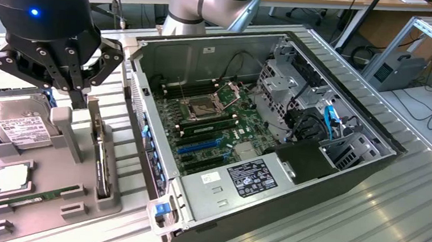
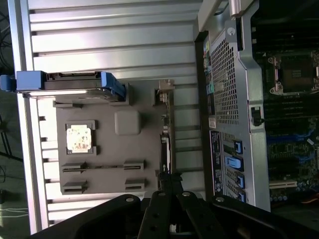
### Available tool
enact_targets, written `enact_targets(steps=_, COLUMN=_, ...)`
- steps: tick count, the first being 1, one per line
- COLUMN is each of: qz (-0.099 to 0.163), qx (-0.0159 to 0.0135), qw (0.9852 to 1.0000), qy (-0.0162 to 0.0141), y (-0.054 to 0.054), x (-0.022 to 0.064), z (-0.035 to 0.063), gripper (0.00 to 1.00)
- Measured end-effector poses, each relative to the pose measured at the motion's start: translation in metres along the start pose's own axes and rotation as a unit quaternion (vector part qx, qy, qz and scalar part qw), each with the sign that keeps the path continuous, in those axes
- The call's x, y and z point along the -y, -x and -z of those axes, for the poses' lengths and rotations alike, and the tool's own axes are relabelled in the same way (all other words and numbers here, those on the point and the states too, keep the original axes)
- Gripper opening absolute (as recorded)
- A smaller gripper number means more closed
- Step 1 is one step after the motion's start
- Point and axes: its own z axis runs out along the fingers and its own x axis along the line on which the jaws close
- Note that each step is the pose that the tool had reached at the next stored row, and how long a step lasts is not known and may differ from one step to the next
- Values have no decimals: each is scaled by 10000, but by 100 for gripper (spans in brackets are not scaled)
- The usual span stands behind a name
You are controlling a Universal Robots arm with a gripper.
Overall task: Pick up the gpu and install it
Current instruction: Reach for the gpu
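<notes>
Black gripper [image 1: 77,95], a blue light [image 1: 33,12] glowing above it. Plain grey tray [image 1: 43,200] underneath, and on it the gpu [image 1: 104,159], dark with a silvery edge. Hard drive [image 1: 14,121]: silver, white label, blue frame. RAM stick [image 1: 34,197], green. In the dark case [image 1: 270,219], a green motherboard [image 1: 215,126], blue slots [image 1: 199,146] and a bright blue cable [image 1: 330,119]. Silver table [image 1: 376,223], ribbed in stripes.

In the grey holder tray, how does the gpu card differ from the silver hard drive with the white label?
The thin, dark gpu card stands on edge in a slot; the silver white-labelled hard drive leans tilted, broad face showing. The gpu card is beside the open computer case; the hard drive is on the tray's other side. Both rest in the grey holder tray, outside the case.
</notes>
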Motion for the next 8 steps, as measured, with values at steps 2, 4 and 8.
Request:
enact_targets(steps=2, qz=0, qx=0, qw=10000, qy=0, y=1, x=7, z=0, gripper=11)
enact_targets(steps=4, qz=0, qx=0, qw=10000, qy=0, y=1, x=14, z=1, gripper=11)
enact_targets(steps=8, qz=0, qx=0, qw=10000, qy=0, y=3, x=34, z=1, gripper=11)
